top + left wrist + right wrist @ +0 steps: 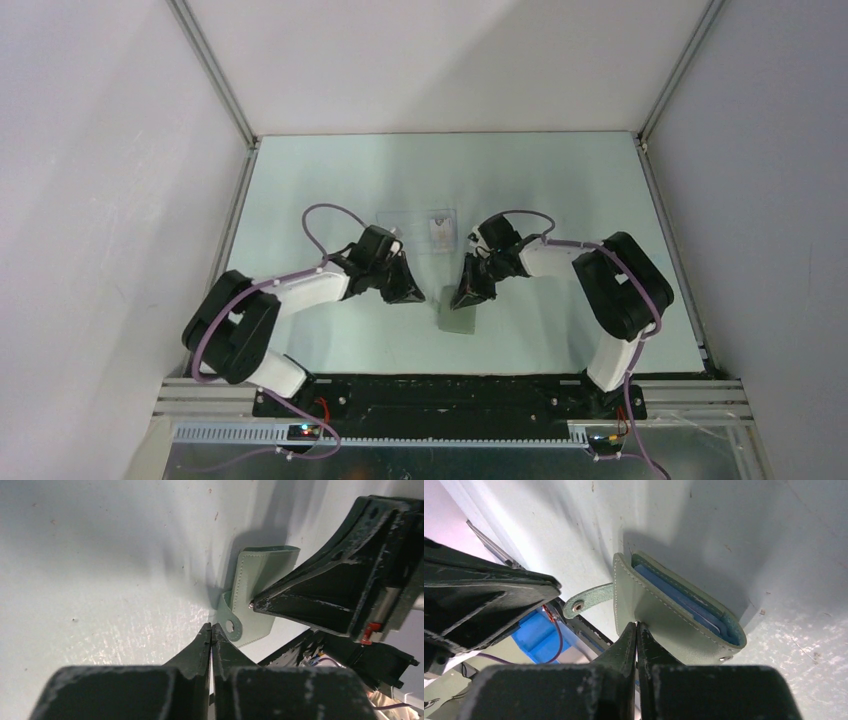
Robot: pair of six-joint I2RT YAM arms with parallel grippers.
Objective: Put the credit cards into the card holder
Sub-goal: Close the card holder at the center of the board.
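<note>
Card holder (674, 625): grey-green, blue card inside, strap (589, 597) unsnapped | left fingers (197, 650): closed beside strap | right fingers (624, 645): closed against its wall

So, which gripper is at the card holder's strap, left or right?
The left gripper: its shut tips sit beside the snap strap, while the right gripper meets the card holder's body.

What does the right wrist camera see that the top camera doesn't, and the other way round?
Only the right wrist view: the blue card in the holder and the snap strap. Only the top view: the clear plastic case with a pale rectangular card. Both: the small grey-green folding card holder and the shut right gripper at its edge.
</note>
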